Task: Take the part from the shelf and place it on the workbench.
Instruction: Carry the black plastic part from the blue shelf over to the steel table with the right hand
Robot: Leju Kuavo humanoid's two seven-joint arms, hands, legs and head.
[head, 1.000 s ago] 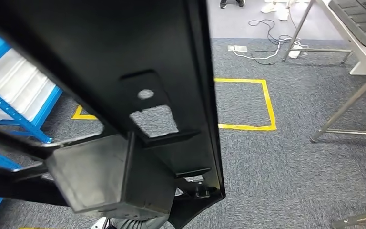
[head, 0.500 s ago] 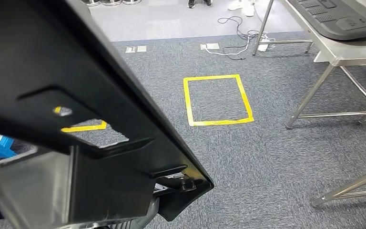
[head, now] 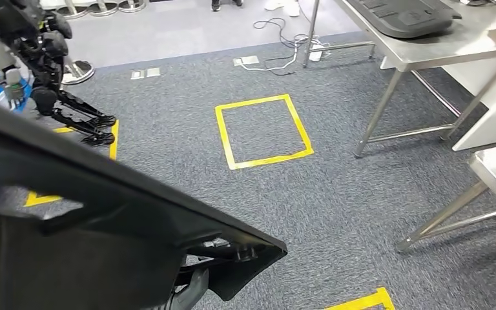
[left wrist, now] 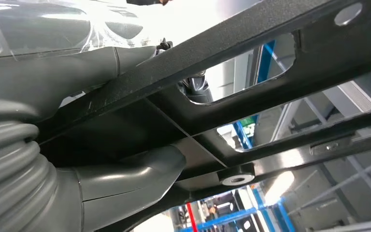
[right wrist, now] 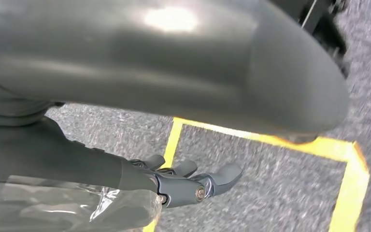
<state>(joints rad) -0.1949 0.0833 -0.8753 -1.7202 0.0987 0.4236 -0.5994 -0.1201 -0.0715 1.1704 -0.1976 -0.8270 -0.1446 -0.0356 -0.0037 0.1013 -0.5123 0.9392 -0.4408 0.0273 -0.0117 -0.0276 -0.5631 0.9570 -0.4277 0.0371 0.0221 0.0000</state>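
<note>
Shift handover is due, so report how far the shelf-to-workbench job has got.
Done: the black part is off the shelf and held up close under the head camera. In hand: the left hand grips its frame, thumb on one side and fingers on the other; the right hand is empty over the carpet, fingers extended. Left: the steel workbench stands ahead to the right, across the carpet, so the carry and placement remain.
</note>
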